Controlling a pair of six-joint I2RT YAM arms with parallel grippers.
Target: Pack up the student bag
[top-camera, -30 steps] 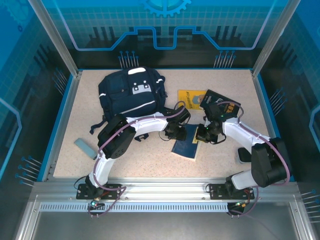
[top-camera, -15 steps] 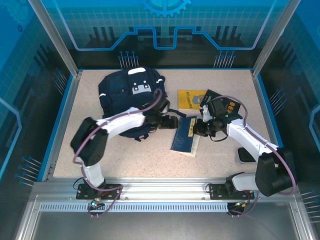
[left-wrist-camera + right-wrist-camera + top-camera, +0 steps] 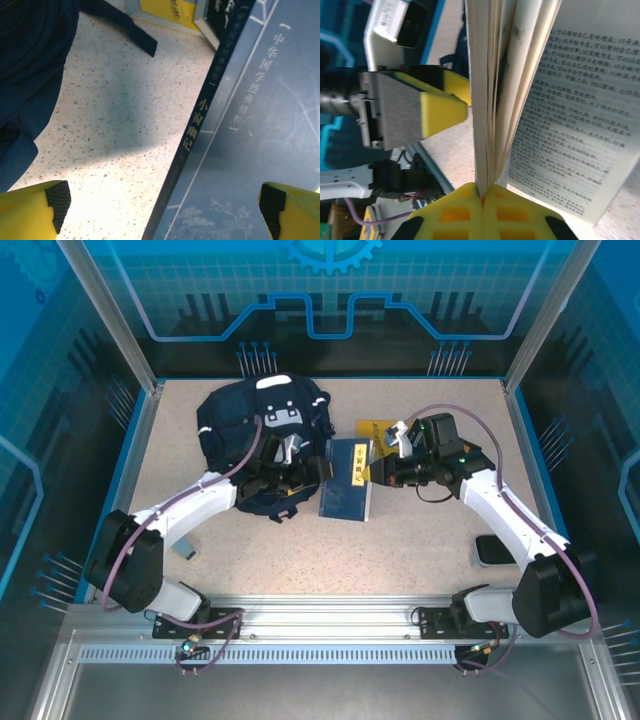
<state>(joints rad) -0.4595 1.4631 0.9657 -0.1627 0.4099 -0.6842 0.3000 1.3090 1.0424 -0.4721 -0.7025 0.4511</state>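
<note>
One speckled beige table (image 3: 420,530) with a blue rim stands inside a booth of blue-lit panels and aluminium posts. The student bag (image 3: 250,420) lies at the far left of the table with its white patch facing up. A blue book (image 3: 345,495) is held up just right of the bag, between the left claw (image 3: 318,472) and the right claw (image 3: 378,474). A yellow book (image 3: 375,435) lies just beyond it.

From overhead neither claw's grip can be read, but the wrist cameras settle both. The left wrist view has its yellow fingers (image 3: 35,207) spread wide, one at each lower corner. Beyond them are the blue book's cover and lettered spine, and a dark strap (image 3: 125,35) of the bag lies on the table. In the right wrist view, the right claw (image 3: 482,200) is pressed together, pinching the edge of the blue book (image 3: 535,100), whose printed pages fan apart.
</note>
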